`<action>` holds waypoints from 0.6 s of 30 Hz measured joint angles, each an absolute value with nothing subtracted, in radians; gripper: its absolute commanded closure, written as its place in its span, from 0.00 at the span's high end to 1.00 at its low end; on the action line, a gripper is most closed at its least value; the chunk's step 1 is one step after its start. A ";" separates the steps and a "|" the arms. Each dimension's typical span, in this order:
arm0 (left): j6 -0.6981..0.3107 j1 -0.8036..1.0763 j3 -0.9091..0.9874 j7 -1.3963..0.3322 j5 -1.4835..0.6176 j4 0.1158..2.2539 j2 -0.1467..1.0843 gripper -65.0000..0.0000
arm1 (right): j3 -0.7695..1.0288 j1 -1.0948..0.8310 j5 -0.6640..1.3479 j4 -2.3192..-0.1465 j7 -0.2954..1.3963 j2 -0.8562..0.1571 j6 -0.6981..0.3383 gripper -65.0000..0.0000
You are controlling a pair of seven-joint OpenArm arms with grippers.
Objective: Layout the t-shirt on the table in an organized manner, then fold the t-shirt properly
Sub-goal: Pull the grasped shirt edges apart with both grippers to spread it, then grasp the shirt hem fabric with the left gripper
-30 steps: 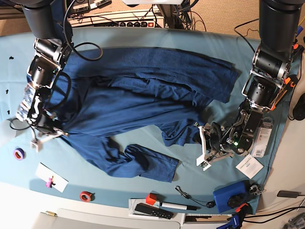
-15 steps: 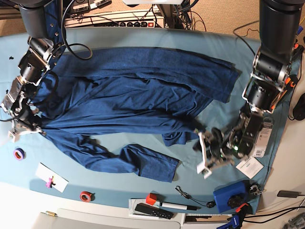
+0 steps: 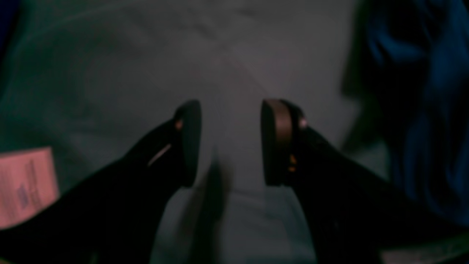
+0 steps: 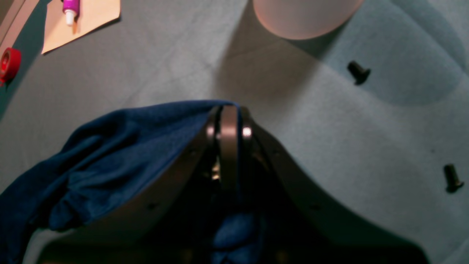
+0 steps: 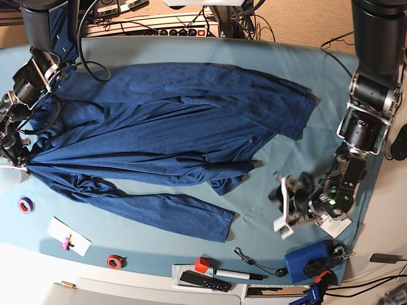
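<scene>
The t-shirt (image 5: 172, 136) lies spread across the middle and far part of the table (image 5: 267, 51), its dark navy fabric stretched from the far-left side of the base view toward the right, with folds through its centre and a narrow strip (image 5: 159, 210) trailing toward the near edge.

The right gripper (image 4: 229, 121) is fully closed on the t-shirt (image 4: 110, 154): the right wrist view shows a navy hem pinched between the pads, with the fabric draping away to one side above the teal cloth. The base view places this grip at the table's left edge (image 5: 16, 159); the pinch itself is too small to resolve there.

The left gripper (image 3: 231, 143) stands parted with nothing between its fingers (image 3: 190, 143). The left wrist view is dark and blurred; it shows only bare teal cloth in the gap, blue fabric (image 3: 421, 110) off to one side, and a paper label (image 3: 23, 187) at the frame edge. In the base view this gripper (image 5: 286, 206) sits apart from the shirt, on open cloth.

Only the right wrist view shows two black screws (image 4: 358, 72) near the held hem. Both it and the base view show a pale round object, a red tape roll (image 5: 114, 260) and a card carrying a magenta item (image 5: 67, 238). The base view alone shows a purple tape roll (image 5: 25, 204), a marker (image 5: 232, 274), a black remote (image 5: 203, 281) and a blue box (image 5: 305, 260) along the near edge.
</scene>
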State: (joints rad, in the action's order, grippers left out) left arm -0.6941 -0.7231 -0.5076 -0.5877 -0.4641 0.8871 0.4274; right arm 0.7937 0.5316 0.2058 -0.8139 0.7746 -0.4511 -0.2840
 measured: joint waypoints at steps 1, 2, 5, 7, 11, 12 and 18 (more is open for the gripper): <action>-0.710 -0.722 -0.508 -0.590 -0.465 0.887 0.431 0.42 | 0.794 0.532 0.206 -0.813 0.774 -0.450 -0.284 0.00; -0.702 -0.719 -0.508 -0.589 -0.466 0.887 0.429 0.42 | 0.794 0.532 0.207 -0.813 0.773 -0.449 -0.288 0.00; -0.694 -0.703 -0.508 -0.544 -0.457 0.887 0.424 0.45 | 0.794 0.532 0.210 -0.813 0.776 -0.448 -0.303 0.00; -0.694 -0.689 -0.508 -0.508 -0.431 0.889 0.419 0.49 | 0.794 0.532 0.210 -0.814 0.778 -0.449 -0.313 0.00; -0.694 -0.652 -0.508 -0.559 -0.416 0.889 0.406 0.49 | 0.794 0.532 0.210 -0.814 0.778 -0.448 -0.313 0.00; -0.688 -0.645 -0.508 -0.564 -0.454 0.890 0.402 0.49 | 0.794 0.532 0.210 -0.814 0.778 -0.448 -0.313 0.00; -0.694 -0.644 -0.508 -0.769 -0.662 0.921 0.353 0.49 | 0.794 0.532 0.210 -0.814 0.788 -0.448 -0.313 0.00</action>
State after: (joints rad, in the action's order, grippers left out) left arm -0.6937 -0.6437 -0.5079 -0.7692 -0.6621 0.9215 0.3534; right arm 0.7937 0.5316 0.2096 -0.8139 0.7876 -0.4484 -0.3134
